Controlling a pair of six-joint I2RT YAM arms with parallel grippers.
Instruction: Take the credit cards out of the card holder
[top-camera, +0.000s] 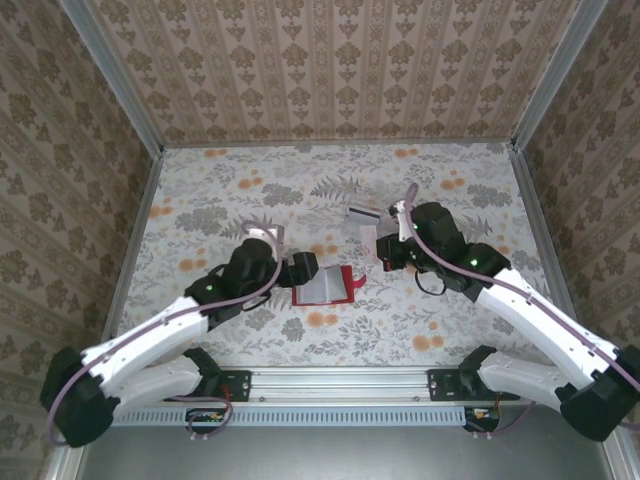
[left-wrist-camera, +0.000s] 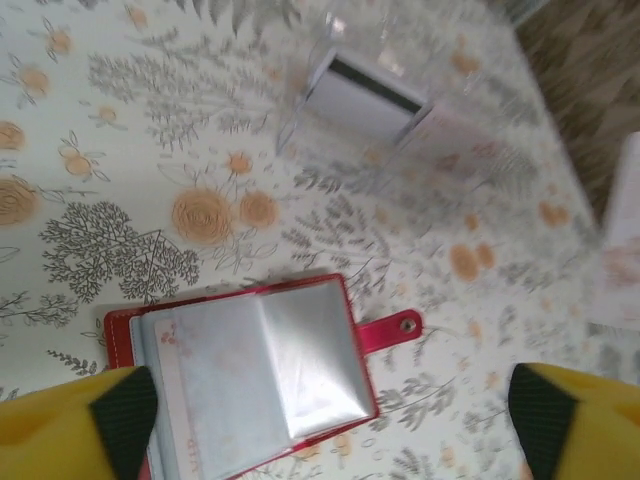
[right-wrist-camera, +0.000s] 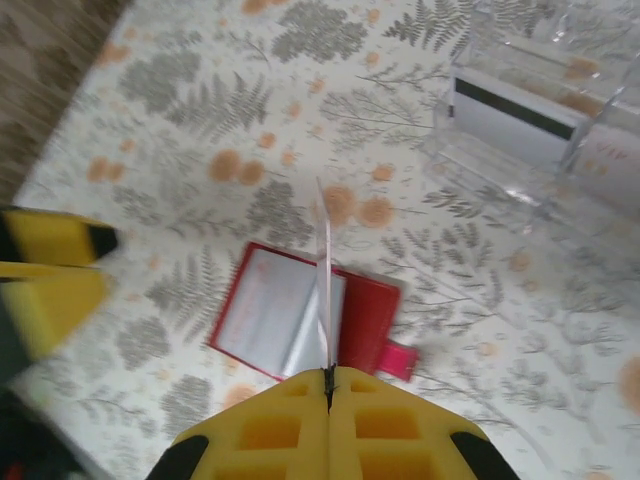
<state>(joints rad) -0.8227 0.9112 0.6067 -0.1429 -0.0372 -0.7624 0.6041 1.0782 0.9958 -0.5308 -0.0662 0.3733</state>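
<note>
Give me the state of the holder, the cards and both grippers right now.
card holder: open, flat on the table, tab unfastened
left gripper: open, empty, above the holder
right gripper: shut on the held card
held card: upright, clear of the holder
striped card: out, resting in the clear plastic piece

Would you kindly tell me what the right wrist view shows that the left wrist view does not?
The right wrist view adds the right gripper, its jaws shut on a thin pale plastic card seen edge-on. The left wrist view adds the metal snap on the red closing tab. Both share the open red folding card holder and a pale dark-striped card in a clear plastic stand.
</note>
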